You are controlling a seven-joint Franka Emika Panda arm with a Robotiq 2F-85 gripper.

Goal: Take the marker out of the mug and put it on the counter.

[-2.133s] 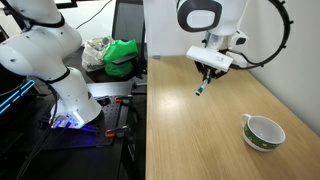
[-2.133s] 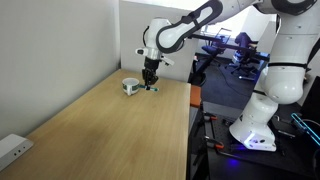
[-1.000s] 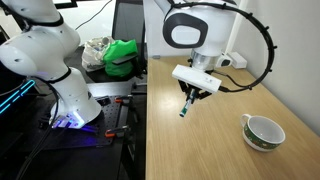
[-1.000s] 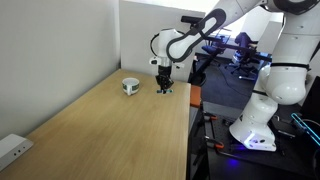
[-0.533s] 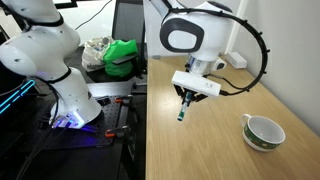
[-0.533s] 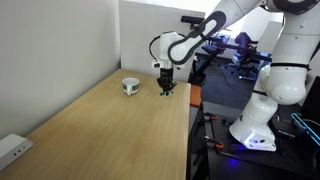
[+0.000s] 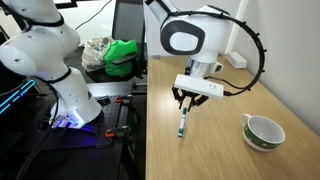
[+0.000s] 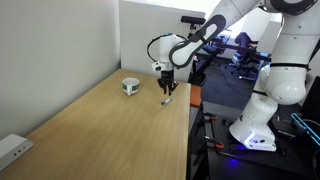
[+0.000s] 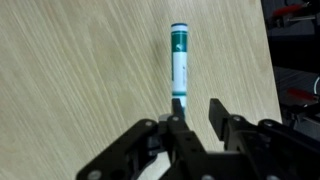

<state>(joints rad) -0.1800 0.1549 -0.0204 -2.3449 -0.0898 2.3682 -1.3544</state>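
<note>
The green-teal marker [image 9: 178, 60] is falling towards the light-tan counter [image 7: 215, 155], free of the jaws. It also shows in an exterior view [image 7: 182, 126], just below the fingers. My gripper [image 9: 196, 112] hovers right above its near end, jaws apart and empty; it shows in both exterior views [image 7: 185, 104] [image 8: 167, 93]. The white mug [image 7: 264, 132] stands empty on the counter well off to the side, also visible as a small cup [image 8: 130, 86]. The counter shows again in an exterior view [image 8: 100, 130].
The marker is close to the counter's dark edge [image 7: 146, 130]. Beyond it stand a dark bench with green cloth [image 7: 122, 55] and a white robot body [image 7: 50, 55]. A white box [image 8: 12, 150] sits at a counter corner. A wall runs along the far side.
My gripper came down towards the counter with the marker, then opened. The marker has left the jaws and now falls towards the counter.
</note>
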